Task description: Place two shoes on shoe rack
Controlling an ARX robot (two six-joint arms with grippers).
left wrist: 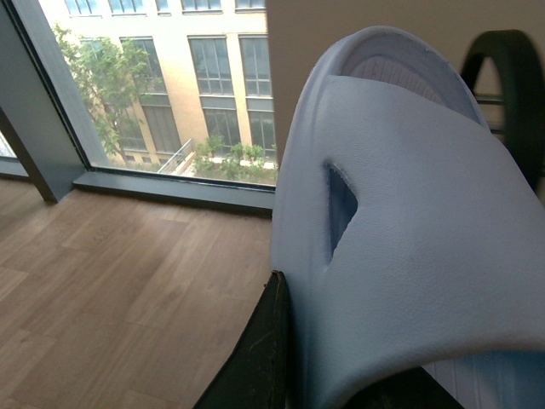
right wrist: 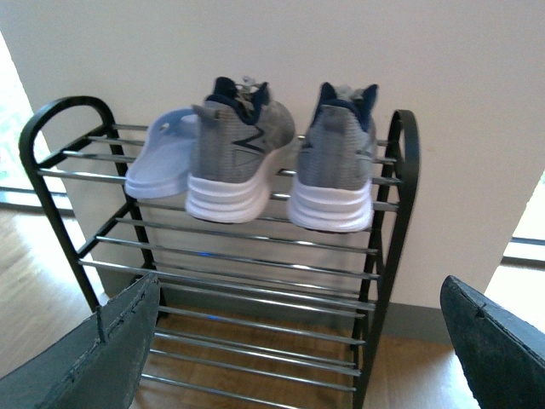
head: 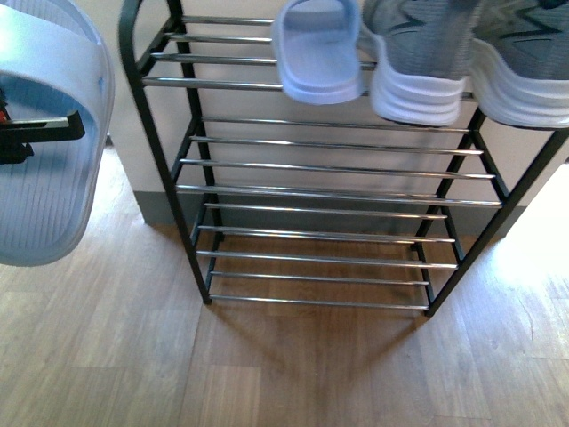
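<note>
The shoe rack (head: 338,191) has both grey sneakers (right wrist: 243,153) plus one pale blue slide (head: 318,49) up on its top tier. The other slide (left wrist: 400,239) is off past the rack's left edge, clamped in the left tool (head: 40,133). The right tool (right wrist: 298,349) is spread wide open, holding nothing.

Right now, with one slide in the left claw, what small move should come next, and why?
Probably carry the held slide right toward the top tier of the shoe rack. The other slide and both sneakers already sit there, with free rods left of that slide.
</note>
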